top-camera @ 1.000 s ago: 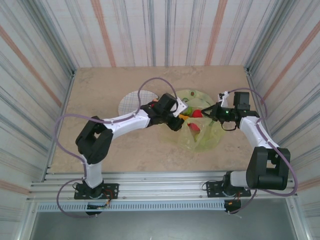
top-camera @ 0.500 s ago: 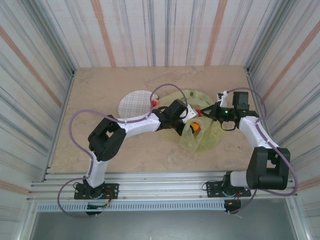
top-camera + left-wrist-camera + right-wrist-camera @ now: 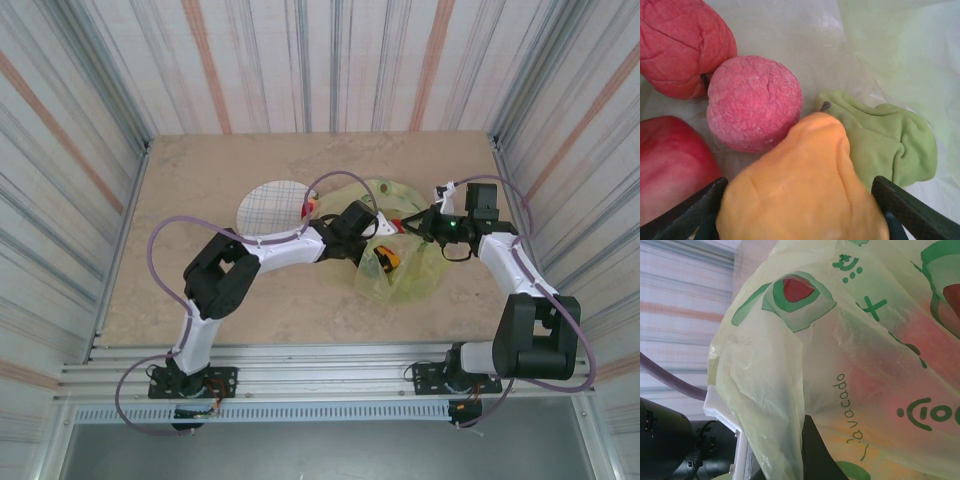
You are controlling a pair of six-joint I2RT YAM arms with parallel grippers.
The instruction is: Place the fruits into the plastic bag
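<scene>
Well inside the plastic bag [image 3: 412,282], an orange fruit [image 3: 805,160] lies against a pink peach [image 3: 755,102] and a green pear [image 3: 890,145], with a red apple [image 3: 667,160] and another red fruit [image 3: 682,45] just beside them. The left gripper [image 3: 799,200] reaches into the bag's mouth, its fingers [image 3: 912,212] pressed to either side of the orange fruit. The right gripper [image 3: 421,226] pinches the bag's far rim, and the bag rests on the table [image 3: 200,170] near a plaid plate [image 3: 262,205].
</scene>
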